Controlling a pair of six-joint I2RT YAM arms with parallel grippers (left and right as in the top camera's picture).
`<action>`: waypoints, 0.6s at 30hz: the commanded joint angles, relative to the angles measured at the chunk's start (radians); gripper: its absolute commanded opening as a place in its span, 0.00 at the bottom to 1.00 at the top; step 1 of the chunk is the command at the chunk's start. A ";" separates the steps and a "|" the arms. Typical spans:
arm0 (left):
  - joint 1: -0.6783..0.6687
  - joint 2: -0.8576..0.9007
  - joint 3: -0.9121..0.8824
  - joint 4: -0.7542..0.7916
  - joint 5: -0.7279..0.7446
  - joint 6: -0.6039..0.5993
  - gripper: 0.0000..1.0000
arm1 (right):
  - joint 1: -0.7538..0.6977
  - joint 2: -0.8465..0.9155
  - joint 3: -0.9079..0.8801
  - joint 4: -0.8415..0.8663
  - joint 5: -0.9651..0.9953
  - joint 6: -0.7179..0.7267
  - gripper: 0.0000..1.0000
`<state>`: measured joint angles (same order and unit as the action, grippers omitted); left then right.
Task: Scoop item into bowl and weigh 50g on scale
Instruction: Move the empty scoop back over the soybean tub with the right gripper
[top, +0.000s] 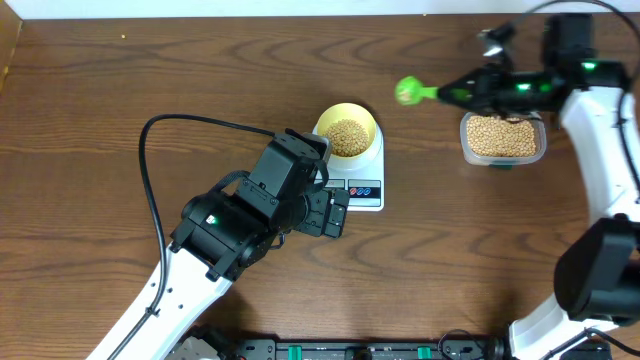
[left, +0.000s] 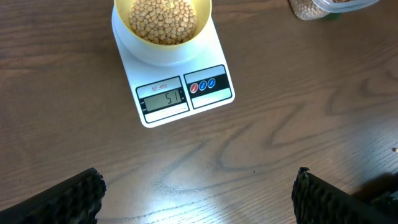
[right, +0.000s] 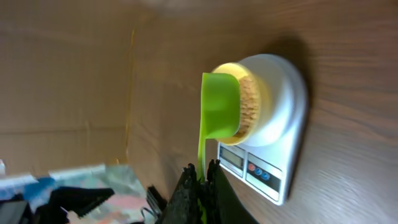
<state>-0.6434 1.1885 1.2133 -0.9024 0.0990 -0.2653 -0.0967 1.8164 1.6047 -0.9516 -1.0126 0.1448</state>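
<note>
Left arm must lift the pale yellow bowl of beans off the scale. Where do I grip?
Probably the pale yellow bowl's rim, on the side facing the open left gripper, from straight above: one finger outside, one inside. It sits upright, with bare rim above the beige beans.

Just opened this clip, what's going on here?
The yellow bowl sits on the white scale with beans in it; the display reads 51. The right gripper holds a green scoop by its handle, in the air between the bowl and a clear tub holding more beans. The left gripper hangs open and empty in front of the scale.
</note>
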 joint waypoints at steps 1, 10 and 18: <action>0.003 0.001 0.016 -0.003 -0.005 0.001 0.98 | -0.097 -0.013 0.018 -0.064 -0.037 -0.074 0.01; 0.003 0.001 0.016 -0.003 -0.005 0.001 0.98 | -0.274 -0.013 0.018 -0.230 0.018 -0.208 0.01; 0.003 0.001 0.016 -0.003 -0.005 0.001 0.98 | -0.287 -0.013 0.018 -0.264 0.097 -0.255 0.01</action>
<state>-0.6434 1.1885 1.2133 -0.9024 0.0990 -0.2653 -0.3866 1.8164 1.6047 -1.2121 -0.9398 -0.0666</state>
